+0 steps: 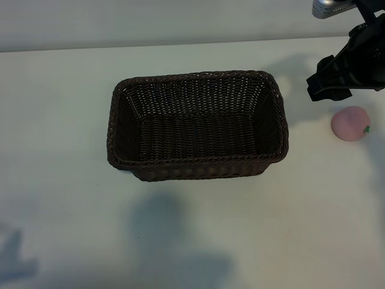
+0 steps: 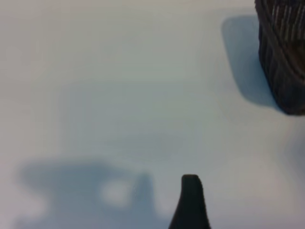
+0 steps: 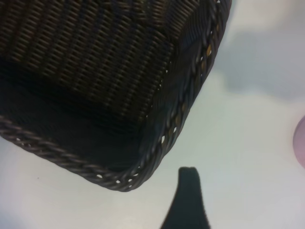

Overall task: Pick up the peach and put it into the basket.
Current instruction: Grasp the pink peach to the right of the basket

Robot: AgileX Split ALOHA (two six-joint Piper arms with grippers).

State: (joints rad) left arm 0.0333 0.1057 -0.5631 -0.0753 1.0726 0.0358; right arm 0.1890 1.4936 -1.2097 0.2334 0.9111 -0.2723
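The left end effector (image 2: 190, 200) hangs over bare worktop (image 1: 60, 120), released, only one fingertip showing. The basket (image 1: 197, 161) sits mid-worktop, nothing in it. To its right, the right end effector (image 1: 329, 81) hovers, seemingly released, just above the peach (image 1: 351, 124) lying outside the basket.

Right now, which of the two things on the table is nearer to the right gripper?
The peach: it lies on the table just below the right gripper in the exterior view, apart from it. The basket stands farther off, mid-table.
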